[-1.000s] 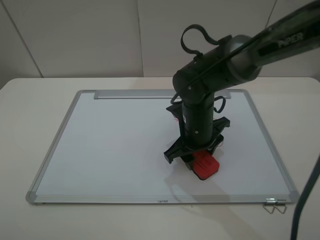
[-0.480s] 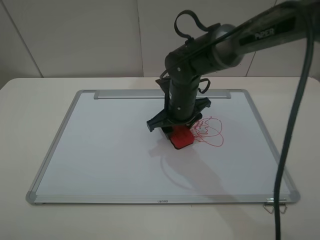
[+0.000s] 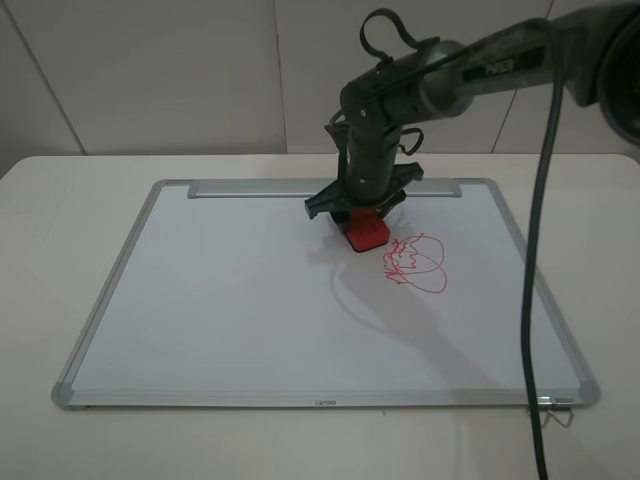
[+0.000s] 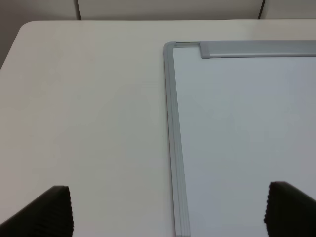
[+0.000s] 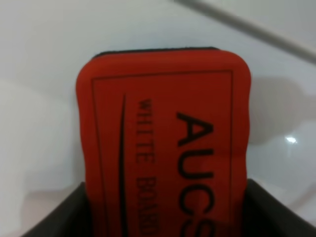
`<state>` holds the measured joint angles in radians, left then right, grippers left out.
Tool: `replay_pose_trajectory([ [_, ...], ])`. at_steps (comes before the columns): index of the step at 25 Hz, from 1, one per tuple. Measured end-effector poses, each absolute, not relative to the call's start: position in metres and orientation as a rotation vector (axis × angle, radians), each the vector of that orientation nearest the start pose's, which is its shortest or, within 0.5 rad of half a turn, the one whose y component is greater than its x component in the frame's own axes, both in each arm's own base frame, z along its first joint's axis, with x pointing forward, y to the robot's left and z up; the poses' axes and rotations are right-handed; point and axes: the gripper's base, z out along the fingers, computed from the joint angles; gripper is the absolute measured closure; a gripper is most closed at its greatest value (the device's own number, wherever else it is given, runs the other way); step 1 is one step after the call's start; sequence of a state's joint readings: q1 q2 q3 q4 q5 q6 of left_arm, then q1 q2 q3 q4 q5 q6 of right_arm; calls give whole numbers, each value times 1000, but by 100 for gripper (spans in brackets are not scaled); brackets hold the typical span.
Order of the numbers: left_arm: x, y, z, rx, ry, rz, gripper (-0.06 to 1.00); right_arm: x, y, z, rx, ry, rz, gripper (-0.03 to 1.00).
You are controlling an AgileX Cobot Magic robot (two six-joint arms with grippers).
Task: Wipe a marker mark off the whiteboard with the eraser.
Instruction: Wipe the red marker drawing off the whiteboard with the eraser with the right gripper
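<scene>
Right gripper (image 3: 358, 216) is clamped on the eraser (image 3: 367, 234), jaws pressed on its two long sides; right wrist view shows the dark fingers (image 5: 74, 213) hugging the red block, with part of the dark printed lettering on top legible. Eraser's felt base faces down and looks to sit on the whiteboard (image 3: 220, 300), but contact can't be confirmed. It is in the far half of the board, a bit right of middle, near the tray strip (image 3: 250, 188) on the far edge.

Marker mark (image 3: 415, 262), a thin red scribble, lies just beside the eraser on its near-right side and looks intact. Can't tell if the eraser's corner touches its edge.

Right arm (image 3: 470, 75) comes in from the far right, wrist pointing down. A black cable (image 3: 533, 300) hangs down the right side.

Left gripper (image 4: 170, 213) is spread wide and holds nothing, one finger (image 4: 54, 212) over the table (image 4: 89, 108), the other over the board. The left wrist view shows the board's far-left corner and the tray strip's end. This gripper is out of the high view.

A metal clip (image 3: 555, 405) sits at the near-right corner of the frame.
</scene>
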<state>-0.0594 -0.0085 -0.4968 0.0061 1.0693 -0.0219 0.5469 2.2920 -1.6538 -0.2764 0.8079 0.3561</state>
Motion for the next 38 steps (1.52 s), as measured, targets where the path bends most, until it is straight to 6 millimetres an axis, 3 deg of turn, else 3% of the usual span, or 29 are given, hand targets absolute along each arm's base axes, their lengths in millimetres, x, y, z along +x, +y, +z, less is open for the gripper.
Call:
replay_pose_trajectory([
  [7,-6,1,276,38,2048,-43,17,405,224,101,-519,2813,-157,47],
  [10,-6,1,276,38,2048,-43,17,402,232,102,-597,2794,-171,47],
  [15,-6,1,276,38,2048,-43,17,379,267,102,-741,2771,-146,47],
  [21,-6,1,276,38,2048,-43,17,332,326,103,-951,2731,-64,47],
  [24,-6,1,276,38,2048,-43,17,320,342,106,-1004,2727,-39,47],
  [30,-6,1,276,38,2048,-43,17,328,331,109,-997,2754,-108,47],
  [38,-6,1,276,38,2047,-41,17,374,273,103,-821,2800,-170,47],
])
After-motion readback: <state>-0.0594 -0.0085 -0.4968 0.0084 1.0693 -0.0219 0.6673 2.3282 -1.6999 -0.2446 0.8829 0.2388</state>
